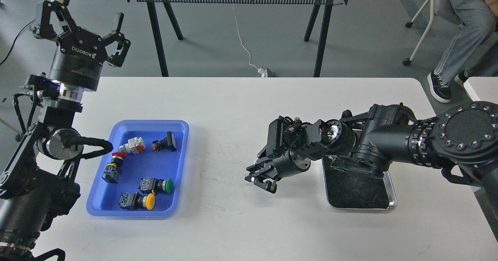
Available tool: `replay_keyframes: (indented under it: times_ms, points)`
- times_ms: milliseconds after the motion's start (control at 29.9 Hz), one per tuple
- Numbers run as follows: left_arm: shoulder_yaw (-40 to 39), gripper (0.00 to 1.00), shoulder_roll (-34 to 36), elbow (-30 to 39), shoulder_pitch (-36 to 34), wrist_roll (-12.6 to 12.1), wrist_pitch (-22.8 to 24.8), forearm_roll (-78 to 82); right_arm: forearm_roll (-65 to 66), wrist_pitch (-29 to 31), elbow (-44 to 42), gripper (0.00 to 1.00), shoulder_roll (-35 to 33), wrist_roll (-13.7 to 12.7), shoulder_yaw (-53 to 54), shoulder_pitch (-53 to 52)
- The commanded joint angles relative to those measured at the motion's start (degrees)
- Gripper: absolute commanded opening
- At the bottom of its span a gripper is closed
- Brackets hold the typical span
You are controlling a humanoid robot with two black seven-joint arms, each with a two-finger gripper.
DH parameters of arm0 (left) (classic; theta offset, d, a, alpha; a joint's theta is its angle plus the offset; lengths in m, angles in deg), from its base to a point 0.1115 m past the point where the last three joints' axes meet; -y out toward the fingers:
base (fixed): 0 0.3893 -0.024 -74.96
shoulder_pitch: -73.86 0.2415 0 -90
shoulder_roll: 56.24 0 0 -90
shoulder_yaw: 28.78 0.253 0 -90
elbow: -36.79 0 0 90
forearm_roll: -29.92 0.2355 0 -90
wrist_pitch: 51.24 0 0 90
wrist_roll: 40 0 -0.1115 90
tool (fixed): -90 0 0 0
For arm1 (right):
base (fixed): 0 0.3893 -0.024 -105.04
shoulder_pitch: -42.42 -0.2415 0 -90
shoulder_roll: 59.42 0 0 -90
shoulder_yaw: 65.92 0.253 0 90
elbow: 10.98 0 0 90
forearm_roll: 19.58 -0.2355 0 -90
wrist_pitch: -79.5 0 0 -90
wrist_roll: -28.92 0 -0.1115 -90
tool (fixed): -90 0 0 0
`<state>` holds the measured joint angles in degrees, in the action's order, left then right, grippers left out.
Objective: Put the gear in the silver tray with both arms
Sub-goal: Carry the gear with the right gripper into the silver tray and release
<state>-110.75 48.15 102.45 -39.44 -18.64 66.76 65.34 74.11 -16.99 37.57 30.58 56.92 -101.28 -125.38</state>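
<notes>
While the silver tray [360, 193] lies on the white table [249, 109] with nothing visible in its dark bottom, partly covered at its far end by the right arm [389, 140], the gear is all in the blue plastic tray [179, 167], well apart from the silver tray on its left. That gear looks to be push-button switches: one with a red cap [113, 167], one grey-white and orange [133, 146], one black [165, 142], one with a green cap [157, 185] and one with a yellow cap [138, 201]. The right pincer [261, 179] hangs low over bare table between the two trays, pointing toward the blue one; its fingers seem close together and hold nothing that I can make out, though it is dark and seen at an angle, so I cannot tell its opening for sure. The left pincer [83, 29] is raised high beyond the blue tray's far left corner, fingers spread wide and empty. I judge the task to be near its start, in the reaching step, with no piece yet delivered. The next move probably calls for one pincer to open, come down over a single switch in the blue tray, and close on its body without knocking its neighbours, then carry it across to the silver tray.
</notes>
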Motion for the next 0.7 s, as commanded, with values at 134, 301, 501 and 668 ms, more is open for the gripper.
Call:
replay_keyframes:
  times_ms: [134, 301, 501, 668]
  points:
    - [0.0, 1.00, 0.0, 0.0, 0.0, 0.0, 0.0, -0.2, 0.0, 0.7, 12.1, 0.12, -10.0, 0.0, 1.7, -7.3]
    - [0.0, 1.00, -0.2, 0.0, -0.1, 0.0, 0.0, -0.2, 2.9, 1.0, 23.4, 0.13, -28.8, 0.0, 0.8, -7.8]
    - [0.1, 1.00, -0.3, 0.0, 0.0, -0.1, 0.0, -0.2, 16.0, 1.0, 26.7, 0.15, -43.6, 0.0, -2.2, -3.3]
    - [0.1, 1.00, -0.7, 0.0, -0.1, -0.1, 0.0, -0.1, 18.7, 0.9, 22.1, 0.17, -46.3, 0.0, -1.5, 3.9]
